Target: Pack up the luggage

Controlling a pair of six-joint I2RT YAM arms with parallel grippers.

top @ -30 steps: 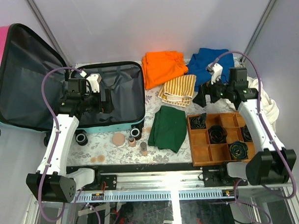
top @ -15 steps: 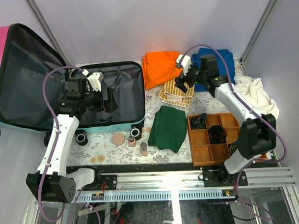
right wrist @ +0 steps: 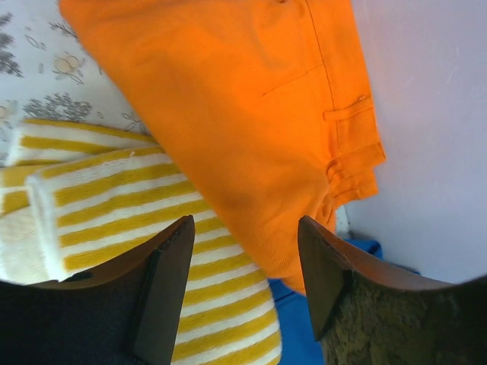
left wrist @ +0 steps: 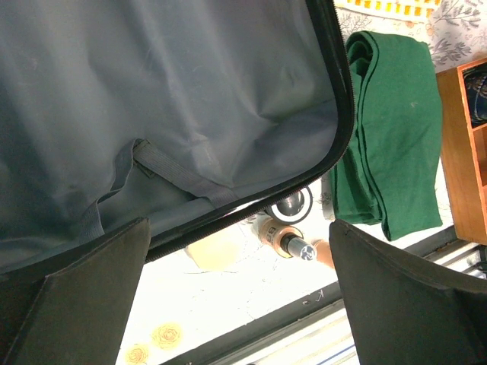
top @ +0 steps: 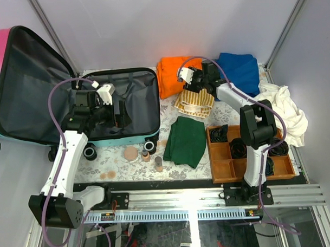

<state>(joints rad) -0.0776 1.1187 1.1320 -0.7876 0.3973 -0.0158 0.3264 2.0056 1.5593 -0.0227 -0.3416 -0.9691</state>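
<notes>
Tray (top: 221,168) at lower right; green cloth (top: 185,140) at centre. Luggage (top: 141,97) at left of frame — lying open, lid propped at upper left. Left gripper (top: 120,112) hangs over its grey lining, jaws wide, holding nothing. Farther back, right gripper (top: 193,89) sits over the striped cloth (top: 197,103) and orange garment (top: 173,74) — jaws partly open, nothing between. Blue cloth (top: 240,69) at upper right.

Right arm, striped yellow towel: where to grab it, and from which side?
Pinch the striped towel at its folded left corner, coming straight down with the right gripper open. That corner's layers lie stacked on the table; the far edge meets the orange garment, so a grip there would likely snag both.
</notes>
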